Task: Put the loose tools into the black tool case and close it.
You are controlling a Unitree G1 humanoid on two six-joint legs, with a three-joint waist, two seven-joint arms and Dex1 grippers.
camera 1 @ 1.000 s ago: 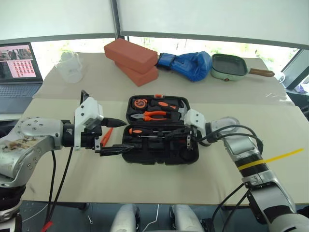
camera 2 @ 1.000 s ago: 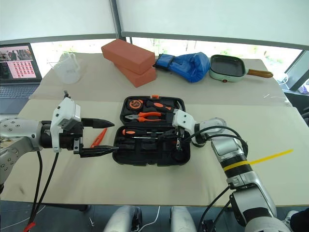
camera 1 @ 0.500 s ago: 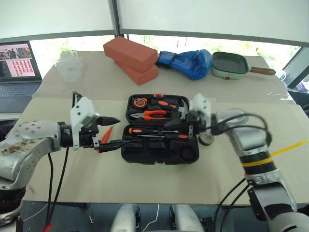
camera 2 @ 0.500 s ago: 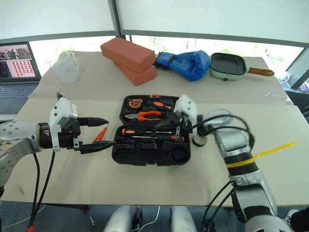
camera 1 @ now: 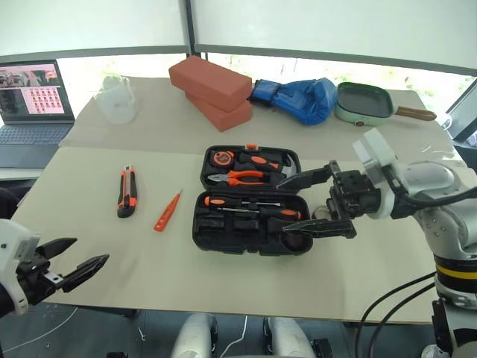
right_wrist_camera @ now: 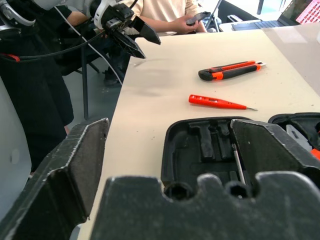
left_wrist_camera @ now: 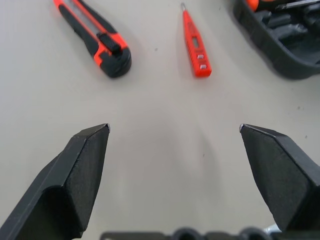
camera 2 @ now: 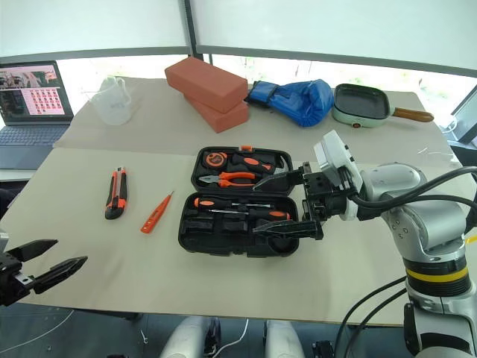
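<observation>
The black tool case [camera 1: 223, 235] lies open at the table's middle, with two orange-black screwdrivers [camera 1: 246, 203] in its near half. Left of it, on the table, lie the orange-and-black utility knife [camera 1: 127, 191] and the slim orange tester pen [camera 1: 167, 212]. My right gripper [camera 1: 282, 204] hovers open over the case's right side, pointing left, nothing between its fingers. My left gripper [camera 1: 89, 250] is open and empty at the table's front left edge, well clear of the knife [left_wrist_camera: 95, 37] and the pen [left_wrist_camera: 195, 47]. The right wrist view looks over the case [right_wrist_camera: 210, 145] toward the pen [right_wrist_camera: 217, 101] and the knife [right_wrist_camera: 230, 70].
Orange pliers [camera 1: 237, 177], a tape measure and a hammer sit in the case's far half. At the back stand red bricks [camera 1: 212, 86], a blue boxing glove [camera 1: 298, 97], a green pan [camera 1: 365, 103] and a clear jug [camera 1: 118, 98]. A laptop [camera 1: 33, 97] is far left. A person [right_wrist_camera: 165, 10] sits beyond.
My left arm has pulled back from the case to the table's front left edge, uncovering the knife. My right gripper has opened, risen and drawn back from the case.
</observation>
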